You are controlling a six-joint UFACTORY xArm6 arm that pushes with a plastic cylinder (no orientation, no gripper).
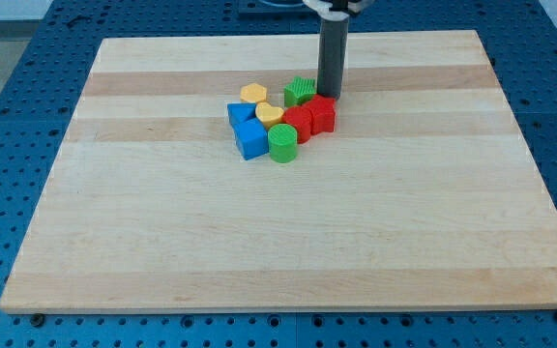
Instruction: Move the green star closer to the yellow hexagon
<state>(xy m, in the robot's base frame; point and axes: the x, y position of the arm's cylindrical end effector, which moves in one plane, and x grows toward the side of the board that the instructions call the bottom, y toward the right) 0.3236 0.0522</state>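
Note:
The green star (299, 92) lies near the board's middle top, just right of the yellow hexagon (253, 94), with a small gap between them. My tip (329, 96) stands right beside the green star's right side, at or very near touching it, and just above the red block (323, 114). The rod rises straight up out of the view's top.
A tight cluster sits below: a yellow heart (269, 114), two blue blocks (241, 114) (251, 139), a green cylinder (282, 143) and another red block (299, 124). The wooden board (278, 242) lies on a blue perforated table.

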